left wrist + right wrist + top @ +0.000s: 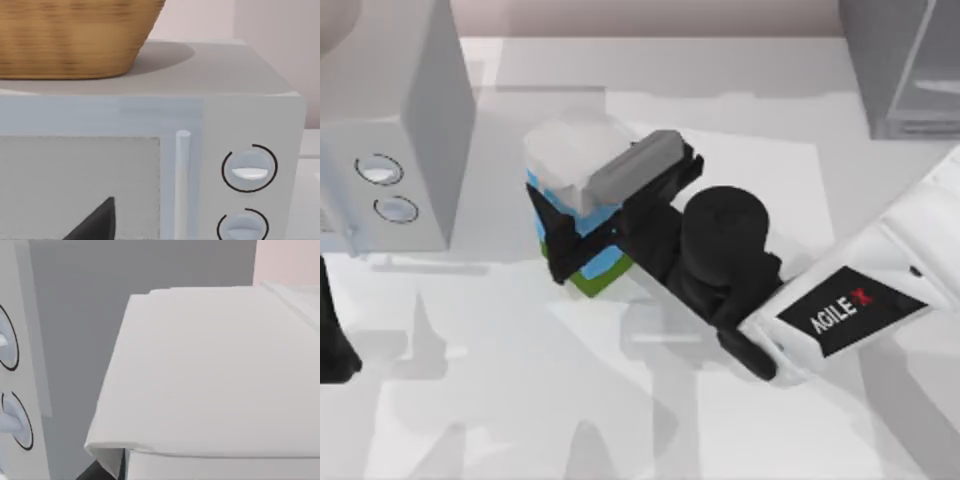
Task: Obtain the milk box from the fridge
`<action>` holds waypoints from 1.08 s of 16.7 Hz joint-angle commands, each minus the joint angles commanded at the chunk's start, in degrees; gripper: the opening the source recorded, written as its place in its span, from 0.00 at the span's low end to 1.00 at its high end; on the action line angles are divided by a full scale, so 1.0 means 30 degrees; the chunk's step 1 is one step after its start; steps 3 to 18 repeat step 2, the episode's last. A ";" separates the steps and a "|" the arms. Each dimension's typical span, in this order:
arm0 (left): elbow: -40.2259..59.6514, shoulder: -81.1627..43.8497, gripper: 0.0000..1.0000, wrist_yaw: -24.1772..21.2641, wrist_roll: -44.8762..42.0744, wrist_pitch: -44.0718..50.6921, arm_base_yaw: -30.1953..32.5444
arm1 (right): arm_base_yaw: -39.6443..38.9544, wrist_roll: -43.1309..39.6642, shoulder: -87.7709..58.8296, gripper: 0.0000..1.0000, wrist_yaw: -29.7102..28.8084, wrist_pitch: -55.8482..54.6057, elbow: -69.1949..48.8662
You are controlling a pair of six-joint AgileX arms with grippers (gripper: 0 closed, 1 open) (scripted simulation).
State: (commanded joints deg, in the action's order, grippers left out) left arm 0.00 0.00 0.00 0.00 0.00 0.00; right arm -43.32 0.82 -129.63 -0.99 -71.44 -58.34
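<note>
Near table centre, my right gripper [588, 232] seems clamped around the milk box [578, 205], its 2 black fingers crossing the blue sides. The fridge [905, 65] stands at 2 o'clock, well apart. Retrieval looks nearly done; next, carry it steadily clear. Left arm [335, 340] parked at 9 o'clock.
</note>
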 joint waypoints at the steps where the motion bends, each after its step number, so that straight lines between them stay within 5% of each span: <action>1: 0.0000 0.0000 1.00 0.0000 0.0000 0.0000 0.0000 | 0.0000 0.0000 0.0000 1.00 0.0000 0.0000 0.0000; 18: 0.0000 0.0000 1.00 0.0000 0.0000 0.0000 0.0000 | 0.0000 0.0000 0.0000 1.00 0.0000 0.0000 0.0000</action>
